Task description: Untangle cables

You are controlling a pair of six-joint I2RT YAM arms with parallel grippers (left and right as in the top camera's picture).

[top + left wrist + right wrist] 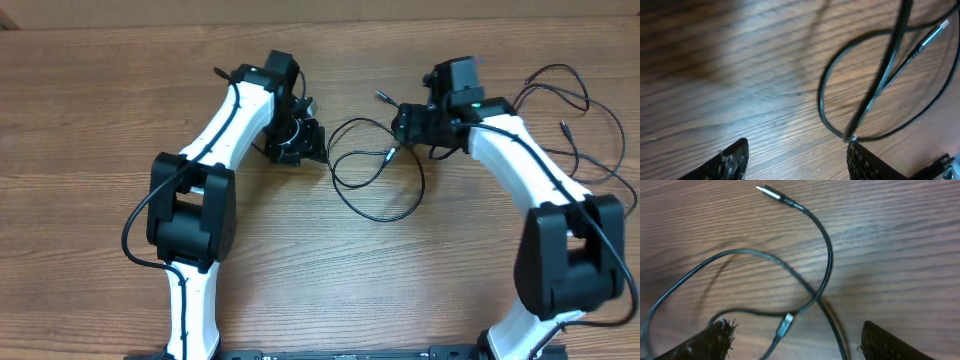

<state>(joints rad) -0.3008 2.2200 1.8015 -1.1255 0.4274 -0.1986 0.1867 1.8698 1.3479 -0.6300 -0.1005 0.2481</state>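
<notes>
My left gripper (796,145) and right gripper (795,325) are gaping, empty. I'm singling out one strand of the thin black flexible cables (830,255) crossing between the right jaws.

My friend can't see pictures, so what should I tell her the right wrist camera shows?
Thin black cables loop and cross over each other on a wooden table, with one silver plug near the top and a second plug near the bottom. The right gripper shows its two dark fingers in the bottom corners, wide apart and holding nothing.

Overhead view straight down; wrist views close above the same cables (830,255)
</notes>
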